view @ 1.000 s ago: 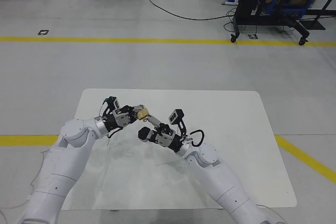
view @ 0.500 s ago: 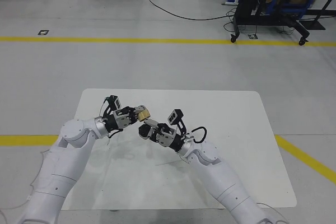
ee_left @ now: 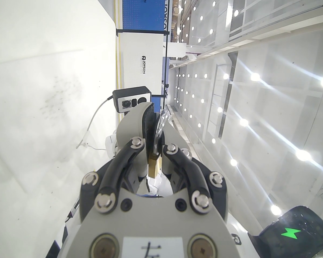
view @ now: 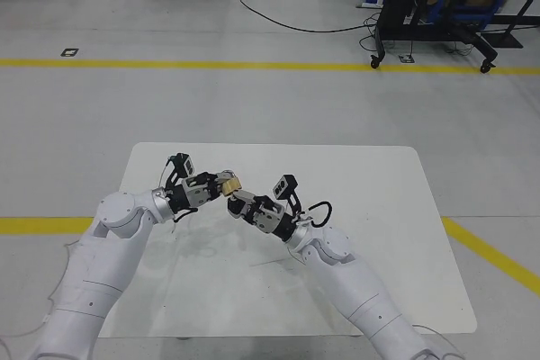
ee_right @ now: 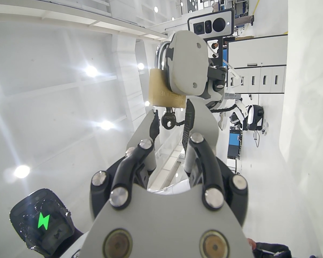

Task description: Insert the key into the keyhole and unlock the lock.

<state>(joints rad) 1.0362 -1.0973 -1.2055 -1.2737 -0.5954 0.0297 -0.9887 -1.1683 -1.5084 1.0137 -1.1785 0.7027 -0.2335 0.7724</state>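
A brass padlock (view: 228, 184) is held above the white table (view: 369, 180) with my left gripper (view: 221, 184) shut on it. In the left wrist view the lock's brass body (ee_left: 152, 166) shows between the closed fingers of the left gripper (ee_left: 156, 124). In the right wrist view the padlock (ee_right: 164, 89) hangs with its shackle away from me. A black-headed key (ee_right: 169, 119) sticks out of its underside. My right gripper (ee_right: 172, 116) is open, with one finger on each side of the key head and a small gap to each. From above, the right gripper (view: 238, 203) sits just below the lock.
Both arms meet over the table's rear left part. A black cable (view: 317, 216) loops off the right forearm. The table's edges are well away from the grippers.
My right gripper has moved toward the padlock, so its fingers now flank the key head. The left gripper and the lock have stayed still.
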